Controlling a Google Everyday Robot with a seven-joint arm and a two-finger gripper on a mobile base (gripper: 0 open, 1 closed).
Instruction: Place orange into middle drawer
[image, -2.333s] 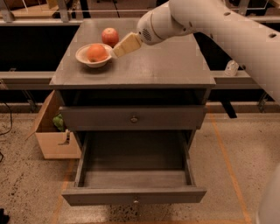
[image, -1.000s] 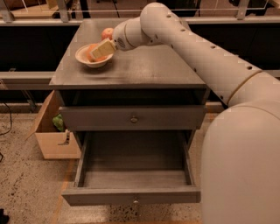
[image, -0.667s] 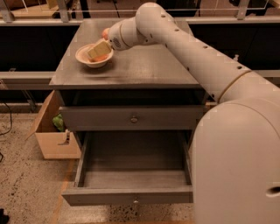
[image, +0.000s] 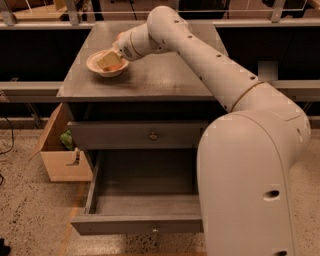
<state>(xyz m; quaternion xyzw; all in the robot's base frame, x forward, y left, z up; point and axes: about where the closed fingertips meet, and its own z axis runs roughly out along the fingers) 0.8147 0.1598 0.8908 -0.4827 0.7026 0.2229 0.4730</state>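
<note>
- The pincer (image: 108, 60) dips into the cream bowl (image: 95, 68) on top of the desk (image: 165, 75).
- Its pale tip lies against the orange (image: 117, 64), which sits in that bowl, partly hidden beneath the pincer.
- Whether the pincer is spread or pinching, I cannot tell.
- 1 open drawer (image: 145, 206) lies well below the pincer.
</note>
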